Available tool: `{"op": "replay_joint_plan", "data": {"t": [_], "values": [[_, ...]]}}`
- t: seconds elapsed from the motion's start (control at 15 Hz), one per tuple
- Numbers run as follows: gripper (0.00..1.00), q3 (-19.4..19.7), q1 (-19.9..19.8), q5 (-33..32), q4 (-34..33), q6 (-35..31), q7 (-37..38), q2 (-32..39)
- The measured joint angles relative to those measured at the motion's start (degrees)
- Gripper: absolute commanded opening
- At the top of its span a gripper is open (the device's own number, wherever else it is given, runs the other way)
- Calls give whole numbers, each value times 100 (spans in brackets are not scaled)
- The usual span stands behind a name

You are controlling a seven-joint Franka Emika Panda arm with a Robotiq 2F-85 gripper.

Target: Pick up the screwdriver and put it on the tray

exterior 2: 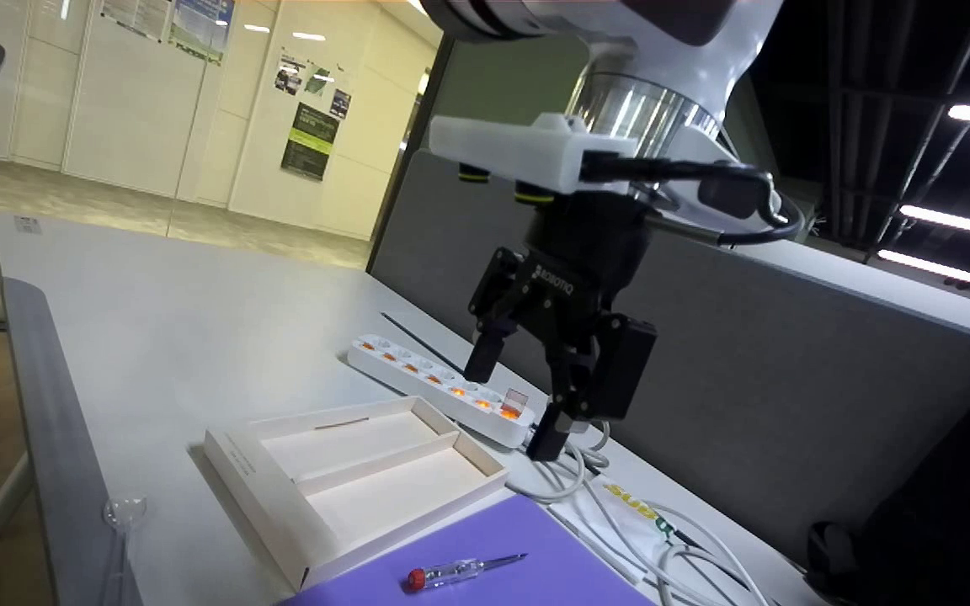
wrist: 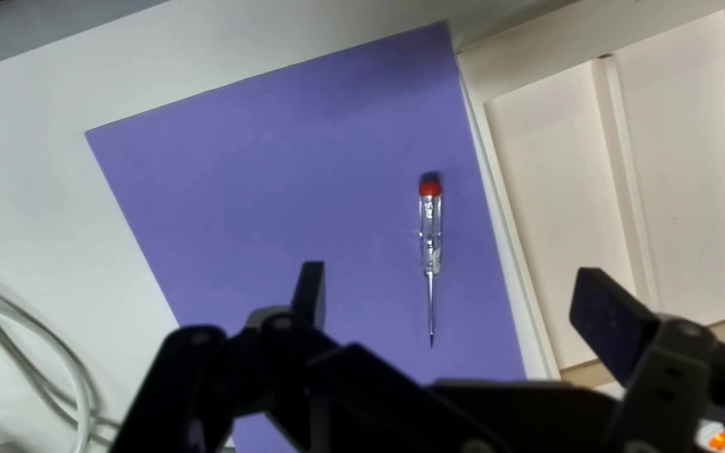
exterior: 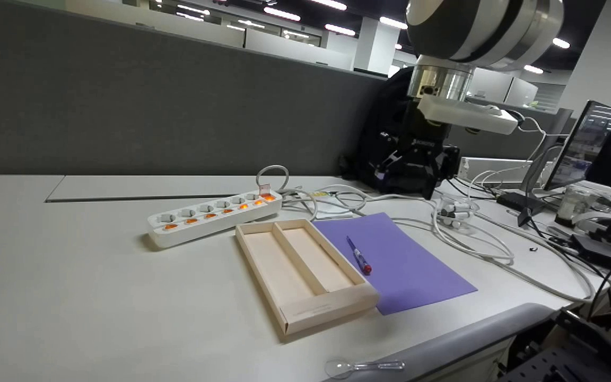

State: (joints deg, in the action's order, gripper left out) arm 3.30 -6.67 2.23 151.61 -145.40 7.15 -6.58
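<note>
Purple and flat, a rectangular mat (wrist: pixel 312 189) is spread on the white desk (exterior: pixel 125 297) below the black claw (exterior 2: pixel 514 408), whose fingers (wrist: pixel 611 321) are parted wide. On the mat a slender screwdriver (wrist: pixel 430 236) with clear handle, red cap and metal shaft is laid, framed between the fingers in the wrist view. Beside the mat, below the claw, a shallow, divided pale-wood tray (exterior: pixel 332 307) is set.

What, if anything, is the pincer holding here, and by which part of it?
Nothing is held: the pincer is open with a bare gap between its fingertips, and the screwdriver lies on the purple mat.
</note>
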Motion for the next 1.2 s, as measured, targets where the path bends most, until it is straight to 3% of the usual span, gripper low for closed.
{"op": "replay_joint_plan", "data": {"t": [0.2,0.53,1.2], "values": [[100,162,-50,35,-67,-201,-134,433],[100,316,-113,708,-502,-232,-1166,1461],[100,-20,-65,737,-1364,-722,-1439,2957]]}}
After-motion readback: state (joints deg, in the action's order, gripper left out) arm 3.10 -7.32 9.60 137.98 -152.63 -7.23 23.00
